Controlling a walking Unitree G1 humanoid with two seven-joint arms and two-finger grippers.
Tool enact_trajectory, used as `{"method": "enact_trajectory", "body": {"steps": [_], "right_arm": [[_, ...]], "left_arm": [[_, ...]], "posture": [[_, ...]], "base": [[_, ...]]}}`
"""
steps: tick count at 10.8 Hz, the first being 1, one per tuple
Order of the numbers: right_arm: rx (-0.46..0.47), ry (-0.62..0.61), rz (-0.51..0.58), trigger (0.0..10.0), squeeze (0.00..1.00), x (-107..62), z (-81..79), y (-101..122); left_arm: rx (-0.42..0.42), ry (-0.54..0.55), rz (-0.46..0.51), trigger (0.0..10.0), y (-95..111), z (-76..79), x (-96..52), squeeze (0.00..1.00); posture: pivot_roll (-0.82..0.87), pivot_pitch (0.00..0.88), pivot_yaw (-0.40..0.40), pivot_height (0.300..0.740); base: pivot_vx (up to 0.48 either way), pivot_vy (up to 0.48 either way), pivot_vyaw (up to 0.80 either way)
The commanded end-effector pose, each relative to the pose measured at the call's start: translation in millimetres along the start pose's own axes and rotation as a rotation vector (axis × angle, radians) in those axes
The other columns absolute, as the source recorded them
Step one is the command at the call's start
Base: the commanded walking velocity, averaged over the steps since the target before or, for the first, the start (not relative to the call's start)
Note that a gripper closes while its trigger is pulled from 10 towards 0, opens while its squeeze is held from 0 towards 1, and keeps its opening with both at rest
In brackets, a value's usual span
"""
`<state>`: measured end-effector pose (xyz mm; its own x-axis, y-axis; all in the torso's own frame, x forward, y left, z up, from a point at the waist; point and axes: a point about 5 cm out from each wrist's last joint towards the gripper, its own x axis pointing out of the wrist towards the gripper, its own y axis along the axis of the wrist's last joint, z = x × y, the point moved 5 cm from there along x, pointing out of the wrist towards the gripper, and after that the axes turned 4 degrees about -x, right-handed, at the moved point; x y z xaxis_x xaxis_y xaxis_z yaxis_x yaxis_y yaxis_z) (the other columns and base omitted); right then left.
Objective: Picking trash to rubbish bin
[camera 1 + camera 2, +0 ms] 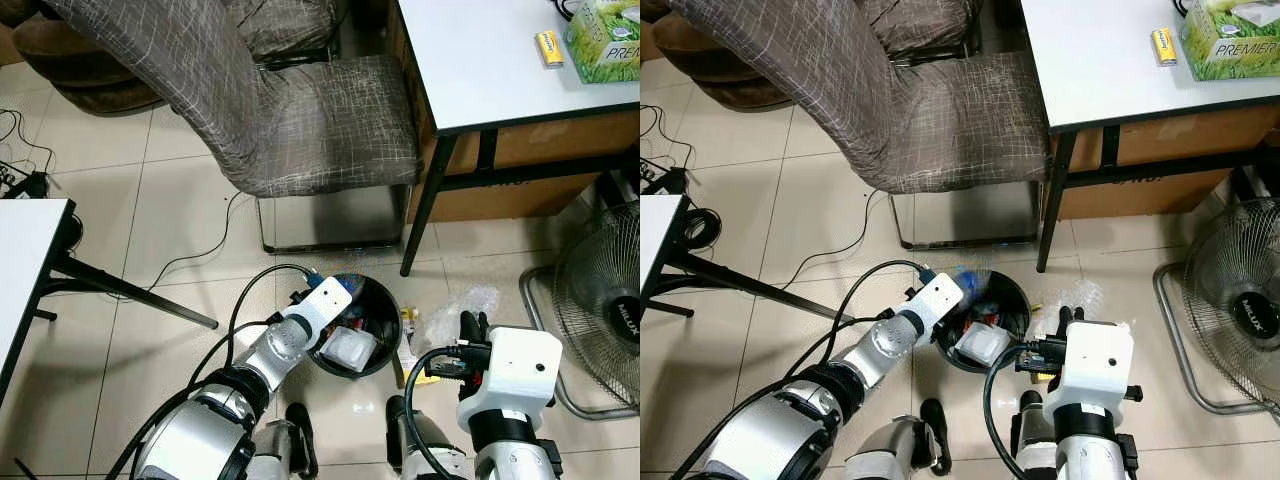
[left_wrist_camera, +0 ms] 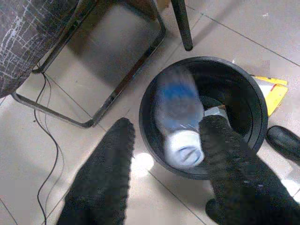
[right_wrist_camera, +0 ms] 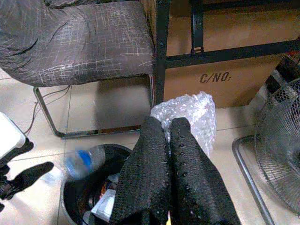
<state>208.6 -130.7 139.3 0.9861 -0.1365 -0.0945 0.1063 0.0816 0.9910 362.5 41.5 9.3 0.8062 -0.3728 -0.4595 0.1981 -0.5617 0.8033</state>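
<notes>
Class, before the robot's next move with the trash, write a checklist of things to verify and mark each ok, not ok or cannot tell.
1. Left pincer open over the bin: ok.
2. Bottle over the bin mouth, blurred as if falling: ok.
3. Right pincer shut on the bubble wrap: ok.
4. Bubble wrap above the bin: not ok, it is beside it.
5. Room left in the bin: cannot tell.
6. Yellow packet on the floor by the bin, not yet picked up: not ok.

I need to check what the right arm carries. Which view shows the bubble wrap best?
The right wrist view: the bubble wrap sits crumpled, pinched between the right gripper fingers. The eye views catch just a clear patch beside the white wrist housing.
</notes>
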Motion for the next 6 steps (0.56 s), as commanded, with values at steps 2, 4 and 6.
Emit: {"method": "enact_trajectory", "body": {"steps": [2,4,6], "right_arm": [[0.037,0.011,0.008,10.0,0.0,-1.6,-6.0,5.9],[0.038,0.015,0.007,10.0,0.0,-1.6,-6.9,5.8],[0.039,0.017,0.008,10.0,0.0,-0.7,-7.2,5.3]], "left_arm": [[-0.015,0.003,-0.046,10.0,-14.0,0.4,-2.5,1.0],[-0.018,0.01,-0.053,10.0,-16.7,-1.6,-3.3,1.0],[-0.047,0.008,-0.044,10.0,-14.7,-4.2,-3.1,1.0]], "posture": [[-0.27,0.323,0.139,0.74],[-0.27,0.325,0.139,0.74],[-0.26,0.32,0.137,0.74]], "base": [[0.0,0.0,0.0],[0.0,0.0,0.0],[0.0,0.0,0.0]]}}
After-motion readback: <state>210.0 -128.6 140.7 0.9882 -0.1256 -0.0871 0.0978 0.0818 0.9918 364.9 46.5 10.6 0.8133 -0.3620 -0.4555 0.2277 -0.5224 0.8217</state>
